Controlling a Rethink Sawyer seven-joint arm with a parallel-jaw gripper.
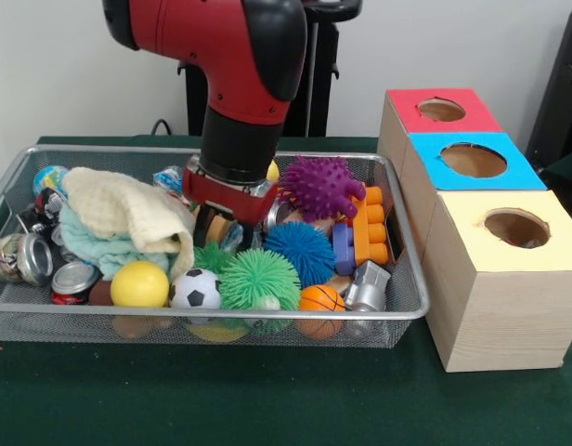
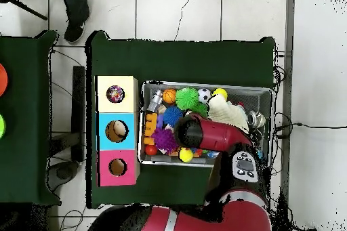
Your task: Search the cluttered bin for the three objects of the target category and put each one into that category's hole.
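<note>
Wire-mesh bin (image 1: pixel 402 243) crammed rim to rim; hand (image 1: pixel 212 226) among toys, grip seemingly unreadable.

We see a glossy red arm (image 1: pixel 212 37) with rounded black joint caps and a black cylindrical wrist (image 1: pixel 241 144). Below it sits a red tool (image 1: pixel 228 197) mount with metal fittings. From overhead, a grey panel (image 2: pixel 244 165) with buttons shows.

The wire mesh bin (image 1: pixel 397 311) holds mixed clutter: spiky balls, sports balls, cans and cloths. Beside it stand three wooden boxes with round holes: red-topped (image 1: pixel 441 110), blue-topped (image 1: pixel 474 160), yellow-topped (image 1: pixel 516 228).
</note>
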